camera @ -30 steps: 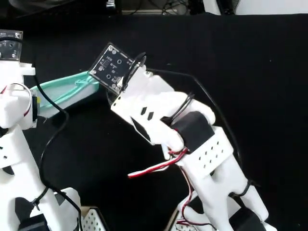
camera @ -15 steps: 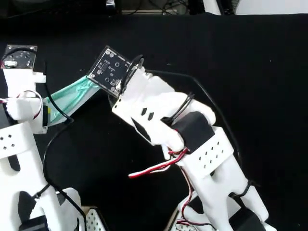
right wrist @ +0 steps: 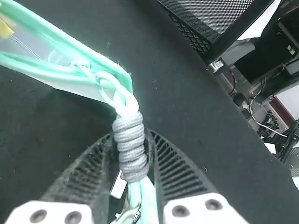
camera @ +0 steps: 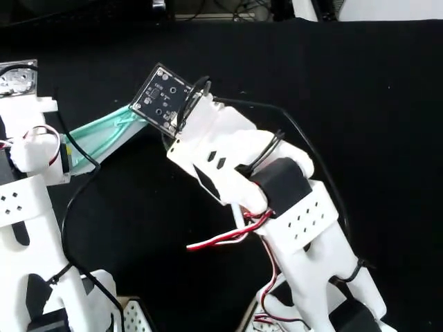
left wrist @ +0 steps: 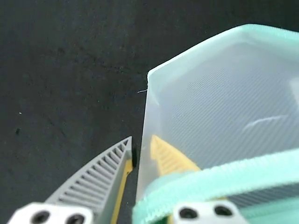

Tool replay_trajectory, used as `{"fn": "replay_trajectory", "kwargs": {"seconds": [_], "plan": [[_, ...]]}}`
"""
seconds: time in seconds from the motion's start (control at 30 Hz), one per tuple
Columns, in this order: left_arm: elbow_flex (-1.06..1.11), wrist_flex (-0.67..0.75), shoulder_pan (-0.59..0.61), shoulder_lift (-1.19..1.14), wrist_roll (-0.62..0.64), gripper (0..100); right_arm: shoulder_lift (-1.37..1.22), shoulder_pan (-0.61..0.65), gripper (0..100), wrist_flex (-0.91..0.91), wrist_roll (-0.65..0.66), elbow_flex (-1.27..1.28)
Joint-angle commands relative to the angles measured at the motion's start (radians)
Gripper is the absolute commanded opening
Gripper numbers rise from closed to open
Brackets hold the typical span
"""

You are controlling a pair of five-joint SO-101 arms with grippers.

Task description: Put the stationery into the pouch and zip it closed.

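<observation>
The teal mesh pouch (camera: 104, 135) hangs stretched between the two arms at the table's left. My left gripper (left wrist: 141, 140) is shut on the pouch wall (left wrist: 219, 116), with the grey finger (left wrist: 100, 179) outside and the yellow finger (left wrist: 168, 158) behind the mesh. My right gripper (right wrist: 131, 137) is shut on the grey wrapped zipper pull cord (right wrist: 131, 149) at the pouch's (right wrist: 56, 63) other end. In the high view the right arm's camera board (camera: 163, 100) covers that grip. What lies inside the pouch is too faint to tell.
The black tablecloth (camera: 346, 90) lies open to the right and back. The right arm's white body (camera: 277, 207) crosses the table's middle. Cables, a mesh chair and equipment (right wrist: 252, 42) stand beyond the table edge.
The left arm has lowered its end of the pouch. The right arm has edged slightly right, still holding the pull cord.
</observation>
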State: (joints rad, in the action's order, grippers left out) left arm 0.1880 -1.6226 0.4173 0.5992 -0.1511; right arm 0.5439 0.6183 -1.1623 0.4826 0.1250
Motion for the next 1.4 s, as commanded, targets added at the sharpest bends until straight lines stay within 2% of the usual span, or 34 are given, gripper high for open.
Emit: {"fn": "replay_trajectory", "kwargs": {"seconds": [0.0,0.13,0.6,0.8,0.97,1.17,1.23,1.37], "plan": [[-0.045,0.015,-0.002,0.015,0.055,8,0.033,-0.049,1.2,0.0,0.006,-0.012],[-0.094,0.014,-0.002,0.015,0.124,8,0.033,-0.072,1.2,0.005,0.006,-0.012],[-0.108,0.012,0.001,0.017,0.129,8,0.033,-0.077,1.2,-0.002,0.008,-0.024],[-0.102,0.021,0.102,0.075,0.123,8,0.033,-0.101,1.2,-0.003,0.026,-0.027],[-0.102,0.021,0.099,0.097,0.123,8,0.033,-0.086,1.2,-0.003,0.021,-0.024],[-0.067,0.021,0.024,0.097,0.123,8,0.039,-0.04,1.6,-0.012,0.008,-0.025],[-0.053,0.023,0.001,0.092,0.123,8,0.045,0.0,4.8,-0.066,-0.026,-0.067],[-0.012,0.072,-0.001,0.095,0.123,8,0.097,0.043,19.5,-0.233,-0.054,-0.214]]}}
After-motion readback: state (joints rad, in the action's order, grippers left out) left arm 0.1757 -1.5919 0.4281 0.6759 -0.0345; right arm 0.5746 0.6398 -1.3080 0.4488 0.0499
